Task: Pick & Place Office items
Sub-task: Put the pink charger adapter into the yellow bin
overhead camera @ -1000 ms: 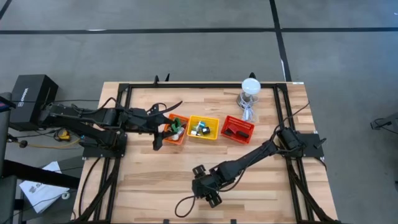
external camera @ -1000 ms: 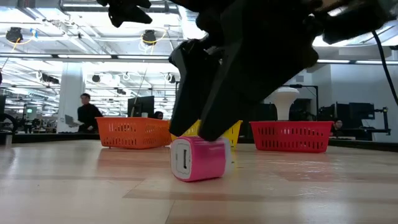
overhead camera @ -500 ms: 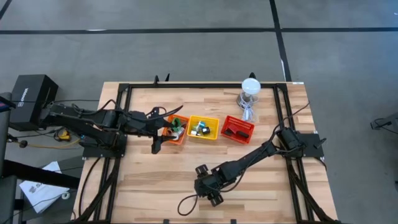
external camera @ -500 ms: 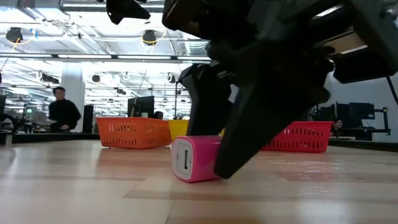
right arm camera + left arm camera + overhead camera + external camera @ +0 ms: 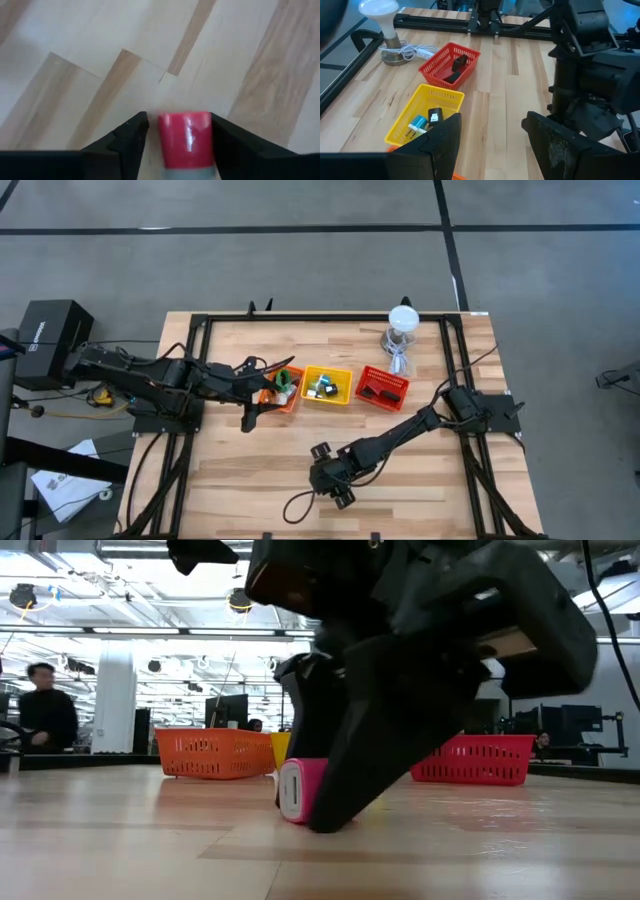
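Table [image 5: 240, 480] planks of pale wood are seen carrying three mesh baskets in a row toward the far side: an orange basket [image 5: 283, 402], a yellow basket [image 5: 327, 385] and a red basket [image 5: 382, 385], with a white bulb-shaped lamp [image 5: 402, 320] on a metal base placed beyond the red one. Small mixed office items [image 5: 322, 387] are held in the baskets; green pieces are seen in the orange one, dark and blue pieces in the yellow one, and black pieces in the red one. The right arm is stretched toward the near middle of the table, where the right gripper [image 5: 334, 478] is lowered around a pink block-shaped item [image 5: 300, 791] standing on the wood, well apart from the baskets. Its jaws are set on either side of the pink item, one with a small gap showing, and whether the item is pinched cannot be told. The left gripper [image 5: 262, 395] is held above the near-left corner of the orange basket, its jaws spread and empty.
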`<state>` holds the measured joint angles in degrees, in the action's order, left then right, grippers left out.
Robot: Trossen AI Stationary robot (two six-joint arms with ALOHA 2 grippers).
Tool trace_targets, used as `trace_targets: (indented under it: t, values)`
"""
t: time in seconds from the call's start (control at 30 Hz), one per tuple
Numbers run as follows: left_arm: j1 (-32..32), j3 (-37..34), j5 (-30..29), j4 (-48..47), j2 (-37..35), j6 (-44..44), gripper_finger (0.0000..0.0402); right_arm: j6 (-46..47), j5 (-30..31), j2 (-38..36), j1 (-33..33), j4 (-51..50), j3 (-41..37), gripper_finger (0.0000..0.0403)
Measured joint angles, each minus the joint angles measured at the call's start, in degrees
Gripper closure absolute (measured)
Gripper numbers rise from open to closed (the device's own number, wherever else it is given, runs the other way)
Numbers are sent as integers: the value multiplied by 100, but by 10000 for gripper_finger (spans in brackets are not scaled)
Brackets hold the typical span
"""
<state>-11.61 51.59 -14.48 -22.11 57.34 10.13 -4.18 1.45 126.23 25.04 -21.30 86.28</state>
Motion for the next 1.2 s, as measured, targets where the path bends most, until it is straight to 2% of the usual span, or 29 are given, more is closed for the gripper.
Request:
trace_targets:
  t: [0.13,0.3,0.43,0.53,0.63,0.7,0.77,0.93,1.2]
  values:
    - [-62,0,0,-2,1,0,184,295,-161,127,-29,63,10,237]
    - [-77,0,0,-4,1,0,184,132,-159,143,-52,27,11,276]
    - [-76,0,0,-2,2,0,184,-152,-174,149,-89,-15,13,277]
    - [-75,0,0,-4,2,0,184,-178,-192,157,-145,-236,185,260]
    - [-75,0,0,-2,0,58,184,-266,-225,186,-242,-626,473,255]
    - [-75,0,-1,-2,-14,149,184,-373,-216,201,-335,-1051,687,269]
    - [-76,-1,-2,-17,-108,175,184,-500,-121,223,-465,-1501,942,281]
    - [-75,0,-56,-205,-534,175,184,-696,55,213,-850,-2520,1577,281]
    - [-75,4,-271,-812,-1236,258,184,-1302,1219,208,-1362,-4152,2631,281]
